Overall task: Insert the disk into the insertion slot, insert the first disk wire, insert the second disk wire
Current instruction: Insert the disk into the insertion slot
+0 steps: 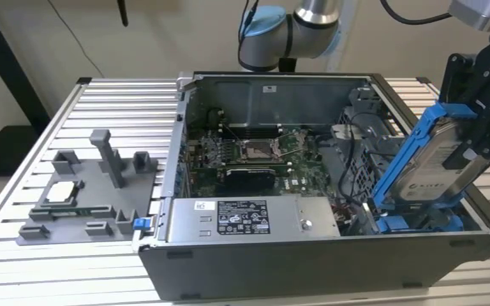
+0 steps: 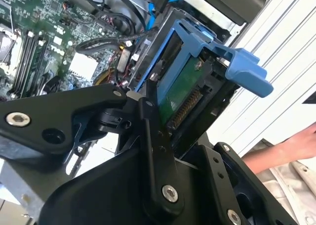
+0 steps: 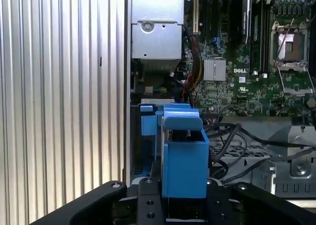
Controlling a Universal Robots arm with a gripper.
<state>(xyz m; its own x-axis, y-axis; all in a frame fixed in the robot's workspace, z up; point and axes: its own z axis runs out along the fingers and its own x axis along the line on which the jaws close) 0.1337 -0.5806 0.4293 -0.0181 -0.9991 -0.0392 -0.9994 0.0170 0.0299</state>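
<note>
- Disk: silver drive in a blue carrier frame, held aslant over the corner of the computer case at the exterior view's right. Its label face shows, its upper end is raised, and its lower end is down by the blue guides of the insertion slot. It is not yet seated in the bay; whether the lower end touches the guides cannot be told.
- End effector: black, clenched on the disk near its upper end.
- Fingers: in the second wrist view, one black finger lies against the carrier's side, beside the drive's green circuit board. The blue end tab juts out past the grip.
- Computer case: open on top, standing on the ribbed metal table. The motherboard lies on its floor, and the power supply sits along the near wall.
- Grey fixture: on the table at the exterior view's left, just beside the case.
- Person's hand: in the second wrist view, outside the case, over the table and apart from the disk.
</note>
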